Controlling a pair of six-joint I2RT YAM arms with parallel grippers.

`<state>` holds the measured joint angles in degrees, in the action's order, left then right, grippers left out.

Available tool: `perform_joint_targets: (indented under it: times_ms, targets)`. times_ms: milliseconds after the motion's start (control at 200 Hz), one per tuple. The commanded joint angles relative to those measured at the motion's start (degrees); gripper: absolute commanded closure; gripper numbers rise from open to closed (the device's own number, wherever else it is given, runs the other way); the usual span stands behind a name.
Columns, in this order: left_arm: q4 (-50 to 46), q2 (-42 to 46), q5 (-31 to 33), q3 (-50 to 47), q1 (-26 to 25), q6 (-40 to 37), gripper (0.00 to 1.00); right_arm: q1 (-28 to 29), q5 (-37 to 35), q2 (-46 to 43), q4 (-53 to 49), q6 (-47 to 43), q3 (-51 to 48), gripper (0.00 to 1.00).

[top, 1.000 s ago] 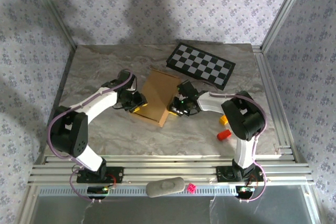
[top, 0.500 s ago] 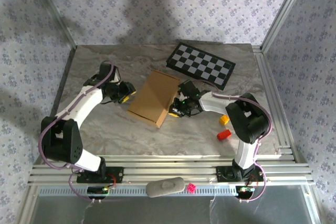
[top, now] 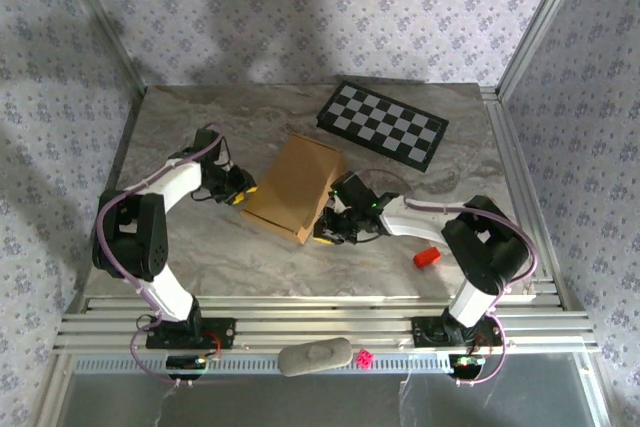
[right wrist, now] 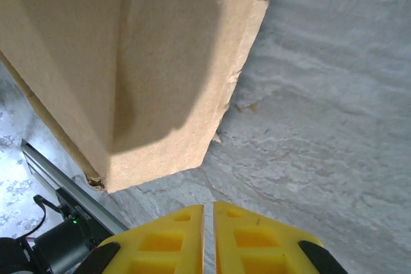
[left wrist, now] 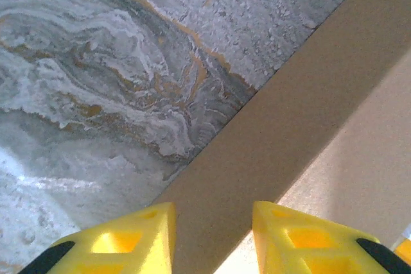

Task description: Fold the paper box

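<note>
The paper box (top: 296, 185) lies mid-table between both arms. Our left gripper (left wrist: 212, 219) stands partly open over its left edge, clamping nothing. Our right gripper (right wrist: 208, 213) is closed and empty by the near corner. We should seat that edge deep before pinching, then fold along the crease. We read no print anywhere.

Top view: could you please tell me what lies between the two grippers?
The paper box lies between them in the top view. The left gripper is at its left edge and the right gripper is by its near right corner.
</note>
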<state>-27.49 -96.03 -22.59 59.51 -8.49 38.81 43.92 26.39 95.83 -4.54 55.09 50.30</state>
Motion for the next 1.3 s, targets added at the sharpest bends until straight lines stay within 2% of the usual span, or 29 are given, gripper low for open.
perform_joint_targets:
  times_ms: [0,305,525,765,1025,1169,1299]
  targets:
    - [2.38,-1.27,0.09,-2.75,0.14,-0.29,0.65,0.59,-0.46,1.82,3.71,2.56,-0.17,0.87]
    - [5.63,1.55,-0.38,-9.48,-2.01,3.33,0.66,1.97,1.29,9.2,8.34,5.17,3.58,0.88]
    - [7.0,5.56,-0.5,-14.54,-5.86,7.29,0.66,1.52,2.34,9.62,13.36,7.31,4.06,0.88]
    - [5.26,11.12,-0.59,-19.14,-6.45,9.29,0.66,-0.41,4.01,11.21,29.62,15.83,-2.39,0.88]
    - [6.43,17.03,-4.45,-21.45,-5.54,14.48,0.65,-1.1,4.46,12.09,28.73,15.98,-1.99,0.88]
    - [6.33,18.66,-5.09,-20.94,-2.99,15.08,0.65,-1.36,4.28,11.38,22.92,13.58,-1.0,0.88]
    - [3.15,18.78,-5.76,-18.59,0.5,12.51,0.64,-2.07,3.7,8.02,16.46,10.65,-1.16,0.88]
